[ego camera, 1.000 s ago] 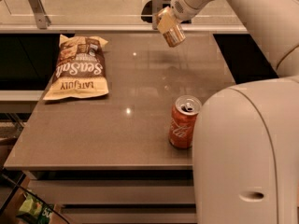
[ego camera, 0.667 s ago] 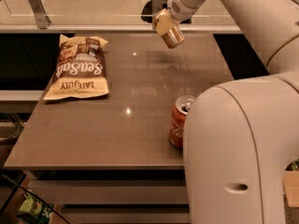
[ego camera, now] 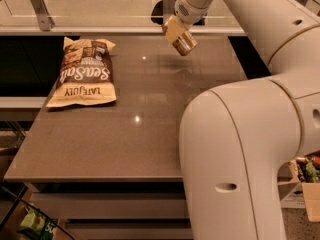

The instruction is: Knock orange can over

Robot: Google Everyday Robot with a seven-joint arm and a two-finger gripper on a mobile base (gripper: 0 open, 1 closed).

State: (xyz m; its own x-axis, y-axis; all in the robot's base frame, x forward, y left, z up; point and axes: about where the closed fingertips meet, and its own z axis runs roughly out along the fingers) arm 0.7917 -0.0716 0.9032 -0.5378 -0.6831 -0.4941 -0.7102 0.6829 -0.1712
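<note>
The orange can (ego camera: pixel 181 40), bronze-gold, hangs tilted at the end of my arm over the far middle of the grey table (ego camera: pixel 125 134). Its lower end is close to the tabletop, and whether it touches I cannot tell. My gripper (ego camera: pixel 175 31) is shut on the can's upper part, reaching in from the upper right. The brighter red-orange can is hidden behind my arm's large white body (ego camera: pixel 235 159).
A brown and cream chip bag (ego camera: pixel 85 74) lies flat at the table's far left. A railing with metal posts (ego camera: pixel 40 6) runs behind the table. Boxes (ego camera: pixel 305 184) stand on the floor at the right, and a green packet (ego camera: pixel 35 224) sits below the table's front left.
My arm's white body has swung left across the view and now covers the red-orange can at the table's front right. The gripper with the orange can has dipped slightly.
</note>
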